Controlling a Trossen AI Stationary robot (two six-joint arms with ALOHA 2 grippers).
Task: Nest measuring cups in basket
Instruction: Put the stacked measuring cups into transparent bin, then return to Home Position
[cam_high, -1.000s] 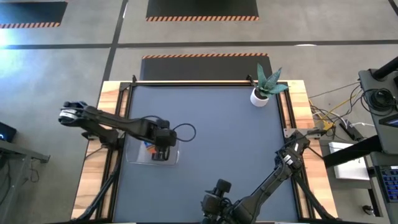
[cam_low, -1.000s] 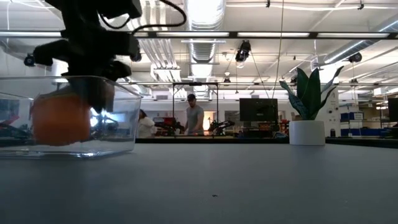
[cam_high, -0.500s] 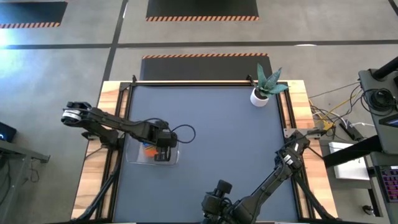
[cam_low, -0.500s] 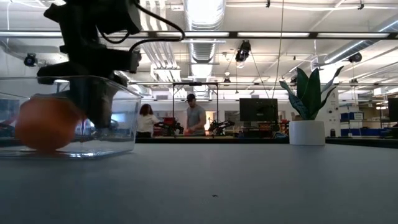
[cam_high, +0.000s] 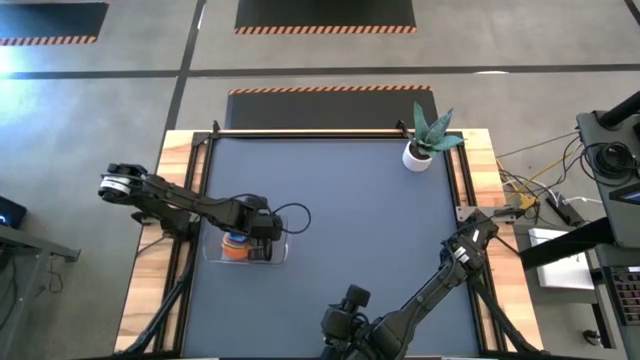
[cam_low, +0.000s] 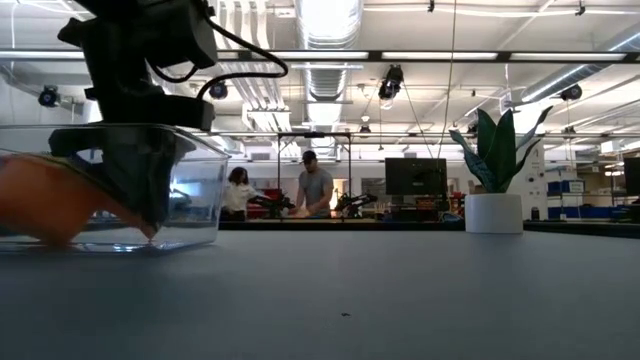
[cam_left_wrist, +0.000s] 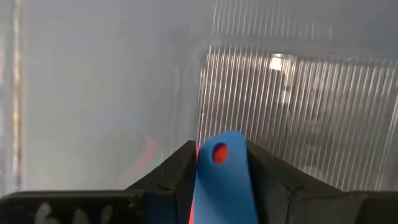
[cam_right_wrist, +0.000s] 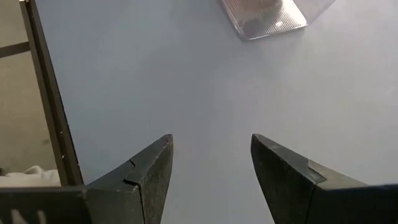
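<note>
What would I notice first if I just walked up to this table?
The left gripper reaching down into the clear basket at the table's left side, pinching a blue handle over the orange cup. Then the spiky plant in its white pot in the far right corner.

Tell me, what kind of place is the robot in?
Probably a big workshop or robot lab. Behind the table are people at workbenches, a monitor and bare ceiling ducts, and striped hazard tape marks the concrete floor.
</note>
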